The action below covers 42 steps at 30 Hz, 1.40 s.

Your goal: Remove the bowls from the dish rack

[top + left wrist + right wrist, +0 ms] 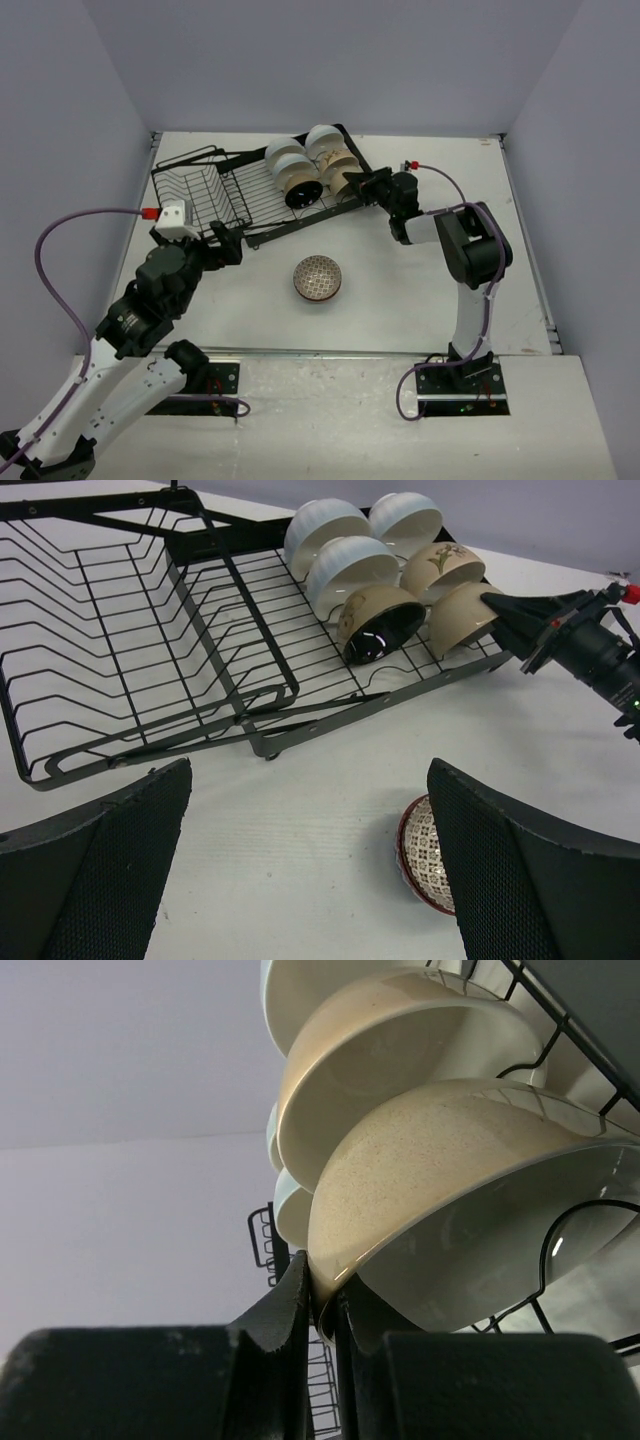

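The black wire dish rack (290,222) lies at the back of the table, holding several bowls on their sides at its right end: white ones (285,157) and tan ones (340,170). My right gripper (360,184) is shut on the rim of the nearest tan bowl (430,1160), one finger on each side of the rim (322,1295). A red-rimmed patterned bowl (318,278) rests on the table in front of the rack. My left gripper (228,246) hovers open over the table near the rack's left front, with nothing between its fingers (310,880).
The rack's left basket section (120,650) holds nothing. The patterned bowl (425,855) lies well below my left gripper, off to its right. Grey walls close in the table at the back and sides.
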Each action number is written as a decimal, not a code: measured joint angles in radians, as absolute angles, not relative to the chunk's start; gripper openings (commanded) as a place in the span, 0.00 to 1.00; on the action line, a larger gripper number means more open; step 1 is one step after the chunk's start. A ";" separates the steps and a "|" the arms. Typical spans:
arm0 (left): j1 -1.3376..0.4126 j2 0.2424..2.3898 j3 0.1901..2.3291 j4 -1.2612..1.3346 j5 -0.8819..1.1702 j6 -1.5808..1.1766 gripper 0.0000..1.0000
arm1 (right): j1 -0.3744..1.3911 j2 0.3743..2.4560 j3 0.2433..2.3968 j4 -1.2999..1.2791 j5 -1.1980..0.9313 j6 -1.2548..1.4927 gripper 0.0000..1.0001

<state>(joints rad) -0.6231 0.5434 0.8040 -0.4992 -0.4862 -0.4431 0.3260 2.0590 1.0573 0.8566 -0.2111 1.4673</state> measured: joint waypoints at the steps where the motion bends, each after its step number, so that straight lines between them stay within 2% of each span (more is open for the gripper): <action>1: -0.623 0.547 0.804 -0.498 -0.482 -0.442 1.00 | 0.326 2.059 1.045 0.879 -0.205 1.476 0.00; 17: -0.623 0.570 0.804 -0.486 -0.448 -0.425 1.00 | 0.320 2.142 0.957 1.209 -0.184 1.565 0.00; 42: -0.623 0.577 0.803 -0.486 -0.430 -0.422 1.00 | 0.312 2.217 1.075 1.245 -0.327 1.569 0.00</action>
<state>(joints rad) -0.6228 0.5770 0.8032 -0.4862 -0.4297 -0.4225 0.3119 2.2169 1.0752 1.2449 -0.3271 1.5692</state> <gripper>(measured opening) 0.997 0.091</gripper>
